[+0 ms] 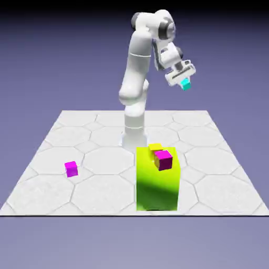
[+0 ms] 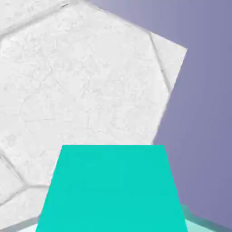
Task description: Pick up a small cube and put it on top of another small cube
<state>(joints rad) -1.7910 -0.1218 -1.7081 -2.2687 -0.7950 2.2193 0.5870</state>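
My gripper is closed on the small cyan cube, holding it tilted above the table, toward two o'clock in the exterior view. A magenta cube sits toward eight o'clock.

The arm is white, with smooth rounded parts. Some joints are dark grey. The pincer is also white.
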